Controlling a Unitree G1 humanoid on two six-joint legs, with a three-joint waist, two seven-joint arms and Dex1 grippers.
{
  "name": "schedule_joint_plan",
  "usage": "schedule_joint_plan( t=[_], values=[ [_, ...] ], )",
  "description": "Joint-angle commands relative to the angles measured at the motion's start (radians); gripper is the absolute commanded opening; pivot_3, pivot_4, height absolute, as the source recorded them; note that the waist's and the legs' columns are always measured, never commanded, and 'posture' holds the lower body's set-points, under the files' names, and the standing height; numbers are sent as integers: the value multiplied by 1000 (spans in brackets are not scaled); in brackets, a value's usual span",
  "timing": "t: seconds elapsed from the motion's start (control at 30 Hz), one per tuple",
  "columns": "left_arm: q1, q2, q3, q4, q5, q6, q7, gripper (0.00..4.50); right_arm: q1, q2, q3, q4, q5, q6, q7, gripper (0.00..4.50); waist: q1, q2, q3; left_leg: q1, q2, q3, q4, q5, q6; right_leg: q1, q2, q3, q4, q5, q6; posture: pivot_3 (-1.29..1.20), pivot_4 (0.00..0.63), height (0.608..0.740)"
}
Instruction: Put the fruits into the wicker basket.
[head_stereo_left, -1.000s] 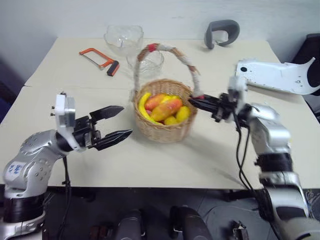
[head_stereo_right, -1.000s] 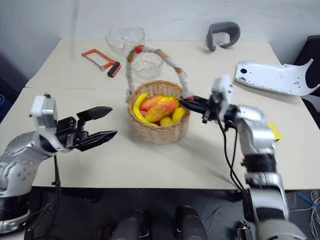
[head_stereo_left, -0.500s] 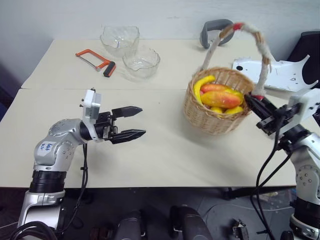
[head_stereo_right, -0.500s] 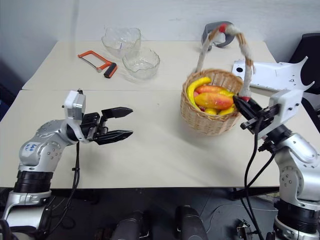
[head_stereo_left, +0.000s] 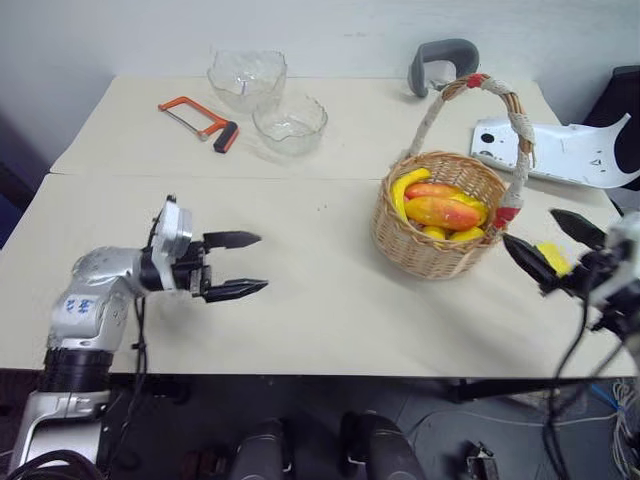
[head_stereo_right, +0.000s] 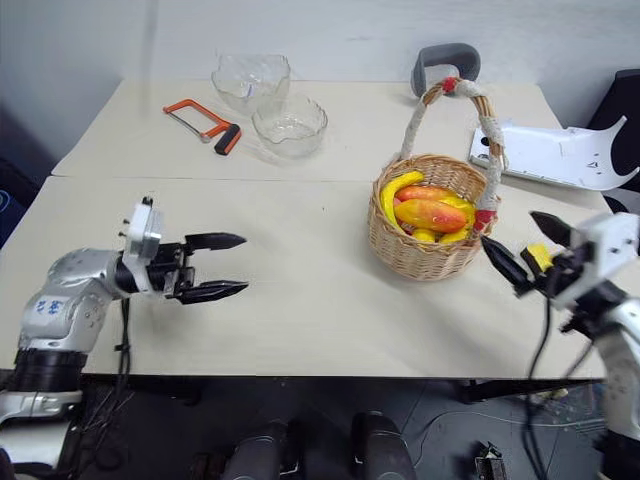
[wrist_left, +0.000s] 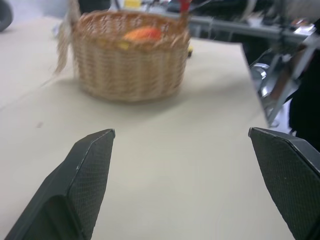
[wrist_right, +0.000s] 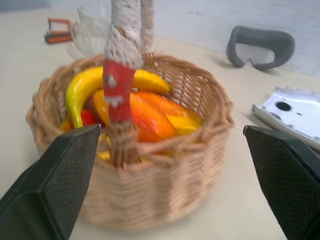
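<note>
You are looking at the wicker basket (head_stereo_left: 437, 215) sitting on the table (head_stereo_left: 320, 310) with the banana (head_stereo_left: 402, 190) and mango (head_stereo_left: 441, 212) lying inside. Your right gripper (head_stereo_left: 550, 246) is hovering beside it, fingers spread, while your left gripper (head_stereo_left: 238, 265) is hanging open well apart.

wicker basket (head_stereo_left: 436, 228) standing on the right part of the table (head_stereo_left: 300, 320), mango (head_stereo_left: 441, 212) and banana (head_stereo_left: 402, 192) inside it, two glass bowls (head_stereo_left: 290, 123) and a hacksaw (head_stereo_left: 198, 121) far behind on the left, headset pad (head_stereo_left: 443, 62) at the back edge, white shell (head_stereo_left: 555, 152) behind-right of the basket
</note>
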Motion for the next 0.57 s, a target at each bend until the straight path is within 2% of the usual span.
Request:
schedule_joint_plan(
  t=[0.03,0.1,0.2,0.4,0.57],
  values=[
    [85,61,62,-3,66,-119,-10,4500,57,-48,-53,-30,16,-86,138,4474,-5,0,0,1,0,0,0,0,1,1,0,0,0,0,0,0,150,740],
    [157,90,89,-8,89,-166,-8,4500,98,-59,-17,-33,-4,-141,208,4474,-9,0,0,1,1,0,-1,-1,1,1,0,0,-1,0,0,0,150,740],
    [252,104,129,-15,107,-211,18,4500,135,-75,118,-42,-45,-237,354,4474,-11,0,0,1,1,-1,-2,-1,0,1,0,0,-1,0,0,0,150,740],
    [390,73,158,-104,140,-255,109,4500,-22,23,404,136,-171,-451,430,4474,-12,0,0,2,1,-1,-3,-1,0,1,-1,0,-3,0,0,0,150,740],
    [482,47,195,-196,138,-250,178,4500,-60,59,469,240,-208,-569,442,4474,-2,0,0,1,0,-1,-4,-1,0,1,-1,-1,-3,0,0,0,150,740]
  ],
)
